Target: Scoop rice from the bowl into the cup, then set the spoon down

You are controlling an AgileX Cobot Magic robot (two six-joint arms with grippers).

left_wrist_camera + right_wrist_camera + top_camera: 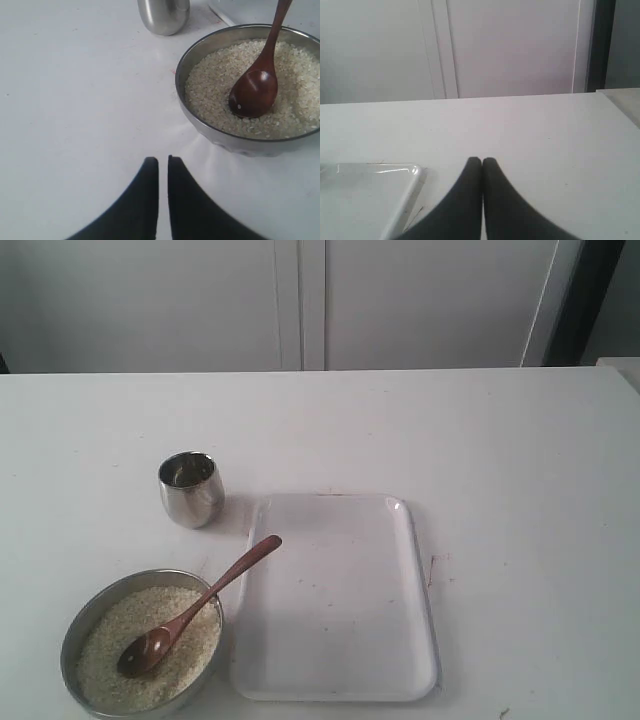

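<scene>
The left gripper (162,160), its fingers drawn nearly together on nothing, hangs over the white table (520,460) near the bowl (75,625); the right gripper (481,160) is pressed shut beside a white tray (420,590). The reddish wooden spoon (215,590) lies in the rice (110,665) — handle leaning over the rim towards the tray — with the shiny cup (190,490) upright nearby.

No readable text, brand, number or sign on cup (191,490), bowl (70,640), spoon (205,600), tray (340,620).
</scene>
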